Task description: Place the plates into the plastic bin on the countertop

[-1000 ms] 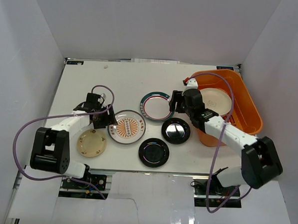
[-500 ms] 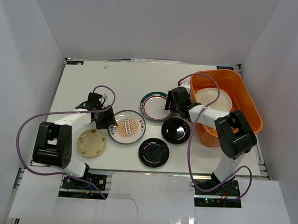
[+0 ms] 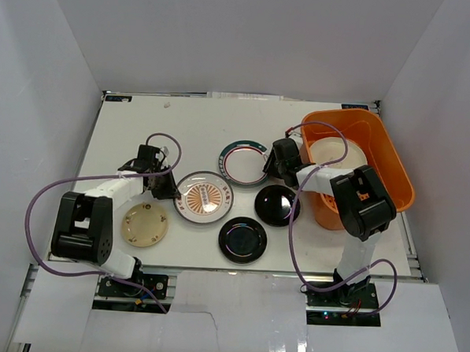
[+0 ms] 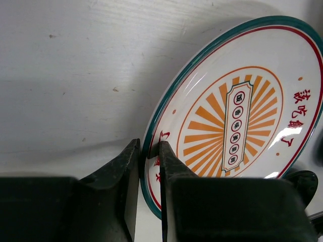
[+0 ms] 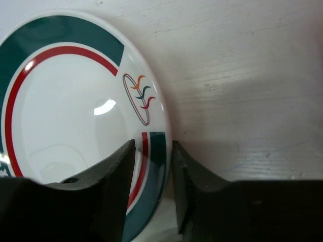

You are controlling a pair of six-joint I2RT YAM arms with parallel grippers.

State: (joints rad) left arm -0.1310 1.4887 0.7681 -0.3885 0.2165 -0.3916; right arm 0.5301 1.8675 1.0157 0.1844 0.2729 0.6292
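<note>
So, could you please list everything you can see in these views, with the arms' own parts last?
plastic bin: one, orange, right side of the countertop.
pale plate: at least one, whitish, inside the bin.
teal-rim plate: one, white with teal and red rings, centre, left of the bin.
sunburst plate: one, white with orange rays, left of centre.
black plates: two, glossy, front centre.
cream plate: one, small, front left.
cables: two, purple, one looping from each arm.
left fingers: two, black, closed on the sunburst plate's rim.
right fingers: two, black, either side of the teal-rim plate's rim.
</note>
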